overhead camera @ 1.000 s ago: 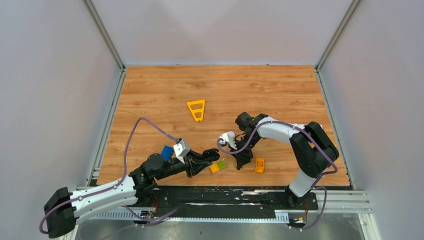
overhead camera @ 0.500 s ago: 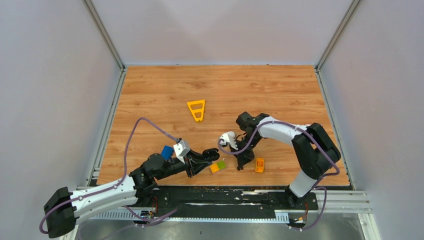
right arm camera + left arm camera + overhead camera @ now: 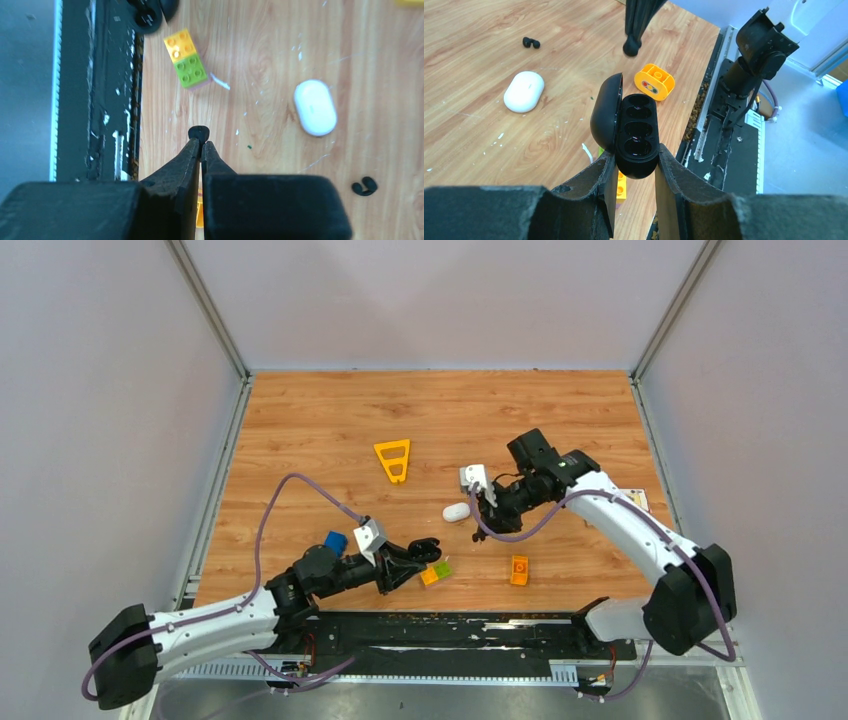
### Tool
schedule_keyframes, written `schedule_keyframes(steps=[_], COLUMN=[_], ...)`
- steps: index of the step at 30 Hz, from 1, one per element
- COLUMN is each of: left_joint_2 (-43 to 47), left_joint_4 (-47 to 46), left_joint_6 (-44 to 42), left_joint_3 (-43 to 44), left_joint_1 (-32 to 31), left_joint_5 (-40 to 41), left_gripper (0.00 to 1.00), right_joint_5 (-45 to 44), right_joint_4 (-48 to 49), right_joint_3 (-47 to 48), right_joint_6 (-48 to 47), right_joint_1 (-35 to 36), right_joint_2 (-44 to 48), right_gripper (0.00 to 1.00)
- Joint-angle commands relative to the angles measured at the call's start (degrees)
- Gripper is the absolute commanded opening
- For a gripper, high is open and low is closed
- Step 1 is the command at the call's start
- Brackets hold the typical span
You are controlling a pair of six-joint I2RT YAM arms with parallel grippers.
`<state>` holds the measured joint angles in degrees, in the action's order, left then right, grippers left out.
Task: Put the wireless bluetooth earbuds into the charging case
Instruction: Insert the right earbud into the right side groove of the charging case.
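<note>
My left gripper [image 3: 634, 165] is shut on a black charging case [image 3: 636, 130] and holds it well above the table, lid open and both wells empty; both show low in the top view [image 3: 425, 548]. My right gripper [image 3: 201, 142] is shut on a tiny black earbud [image 3: 198, 133] at its tips. It hangs above the table beyond the black case [image 3: 631, 48] and beside a closed white oval case [image 3: 457, 512] lying on the wood [image 3: 524, 91] [image 3: 315, 107]. Another black earbud [image 3: 530, 42] lies past the white case [image 3: 364, 186].
A yellow-green brick [image 3: 435, 573] lies under my left fingers [image 3: 185, 57]. An orange brick [image 3: 519, 570] lies near the front edge [image 3: 654, 82]. A yellow triangle piece [image 3: 392, 460] lies mid-table. The black front rail [image 3: 450, 625] runs along the near edge.
My right arm has lifted and swung back to the right, off the white case, which stays on the table. My left gripper with the black case has edged slightly right.
</note>
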<state>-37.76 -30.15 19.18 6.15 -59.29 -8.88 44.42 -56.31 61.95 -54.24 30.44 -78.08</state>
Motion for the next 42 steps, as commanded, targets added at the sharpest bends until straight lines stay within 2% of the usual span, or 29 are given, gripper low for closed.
schedule_keyframes(steps=[1,5,14,18,23,36,42], left_joint_2=[-2.6,-6.1,-14.1,-16.4,-18.2,-17.9,-17.7], left_joint_4=[-6.7,-12.9,-25.0,-29.5,-33.0,-32.8,-29.2], left_joint_6=[0.0,0.4,-0.2,0.9,2.1,3.0,1.4], left_joint_3=[1.0,-0.1,-0.1,-0.1,0.0,0.3,1.9], left_joint_1=[-0.3,-0.3,-0.3,-0.4,-0.4,-0.3,-0.3], left_joint_5=[-0.1,-0.9,-5.0,-5.0,-5.6,-5.4,-6.6], left_gripper=[0.0,0.0,0.0,0.0,0.0,0.0,0.0], right_joint_5=[10.9,18.3,24.2,24.7,21.2,18.2,14.9], right_joint_4=[1.6,3.7,4.6,4.3,4.9,4.8,4.0], right_joint_3=[4.6,6.6,10.6,10.9,8.9,7.8,9.4], right_joint_6=[5.9,10.5,13.5,14.1,14.0,12.3,11.5], right_joint_1=[-0.8,-0.8,-0.6,0.7,2.9,5.3,7.0], right_joint_2=[5.1,6.3,6.1,6.0,7.3,6.2,5.7], right_gripper=[0.0,0.0,0.0,0.0,0.0,0.0,0.0])
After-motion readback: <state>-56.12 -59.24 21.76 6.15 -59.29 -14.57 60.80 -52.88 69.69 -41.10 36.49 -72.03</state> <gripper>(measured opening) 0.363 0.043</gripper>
